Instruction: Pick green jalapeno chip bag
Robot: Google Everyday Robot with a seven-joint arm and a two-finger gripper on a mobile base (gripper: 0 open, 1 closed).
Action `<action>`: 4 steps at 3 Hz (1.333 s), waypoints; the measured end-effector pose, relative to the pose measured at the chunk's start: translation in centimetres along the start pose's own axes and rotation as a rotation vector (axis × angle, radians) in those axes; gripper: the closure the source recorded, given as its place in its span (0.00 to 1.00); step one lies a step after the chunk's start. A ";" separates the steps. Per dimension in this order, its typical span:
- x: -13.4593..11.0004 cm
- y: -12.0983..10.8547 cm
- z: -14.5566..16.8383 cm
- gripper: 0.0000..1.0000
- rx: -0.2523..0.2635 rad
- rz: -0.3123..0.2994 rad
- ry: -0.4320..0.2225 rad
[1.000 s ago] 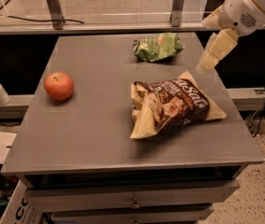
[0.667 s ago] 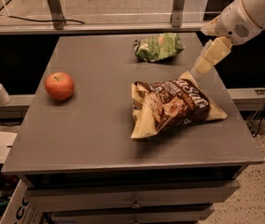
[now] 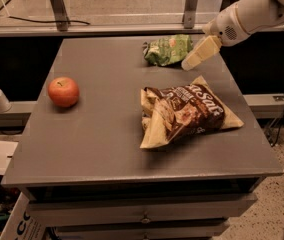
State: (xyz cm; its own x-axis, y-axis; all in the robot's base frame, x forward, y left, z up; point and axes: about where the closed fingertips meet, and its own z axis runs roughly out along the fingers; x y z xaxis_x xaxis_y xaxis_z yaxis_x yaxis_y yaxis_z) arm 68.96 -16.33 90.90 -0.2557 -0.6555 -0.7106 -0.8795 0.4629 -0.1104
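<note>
Hand (image 3: 193, 60) closer, beside crinkled green bag (image 3: 168, 49)

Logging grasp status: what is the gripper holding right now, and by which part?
Nothing: the gripper hangs just beside the green jalapeno chip bag, which lies on the table.

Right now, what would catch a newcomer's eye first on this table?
The big brown bag lies crumpled right of centre on the table, with a red apple alone at the left. At the far edge, the gripper is poised just right of the small green bag.
</note>
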 end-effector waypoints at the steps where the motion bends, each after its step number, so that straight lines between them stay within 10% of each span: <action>1: -0.8 -2.2 3.5 0.00 0.021 0.047 0.004; 3: -0.5 -4.5 7.6 0.00 0.098 0.195 0.048; 4: 0.4 -4.9 8.4 0.17 0.124 0.253 0.050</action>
State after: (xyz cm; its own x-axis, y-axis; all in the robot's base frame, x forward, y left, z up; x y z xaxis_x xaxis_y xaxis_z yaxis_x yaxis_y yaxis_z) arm 76.52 -13.87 85.36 -0.4831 -0.5371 -0.6915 -0.7301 0.6830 -0.0205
